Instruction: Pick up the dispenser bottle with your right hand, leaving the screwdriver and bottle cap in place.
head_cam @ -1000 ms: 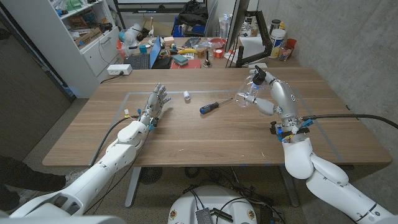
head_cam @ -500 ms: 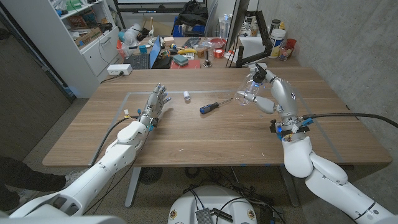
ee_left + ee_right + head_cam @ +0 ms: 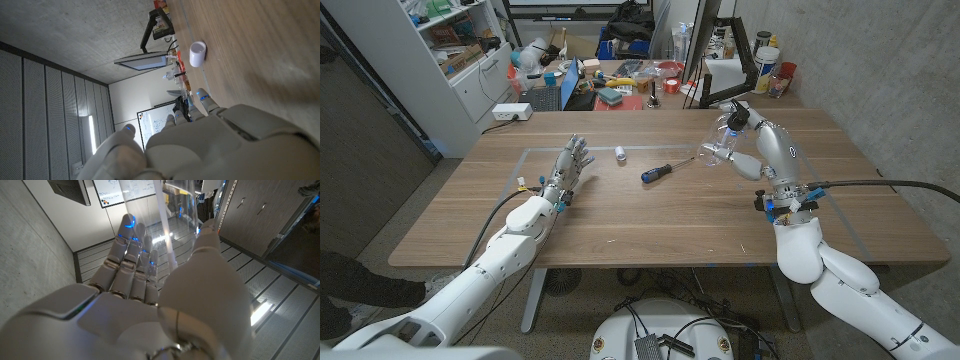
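Already the dispenser bottle [image 3: 717, 150] is held in the right hand [image 3: 738, 138], lifted above the table [image 3: 650, 215] at the far right; compared with a second ago it has hardly moved. Clear plastic is seen between thumb and fingers [image 3: 131, 255] in the right wrist view, though how firmly it is held cannot be judged. The screwdriver [image 3: 662, 169] and bottle cap [image 3: 620, 154] are left untouched. The left hand [image 3: 569, 166] holds nothing, fingers apart. The pick appears essentially done.
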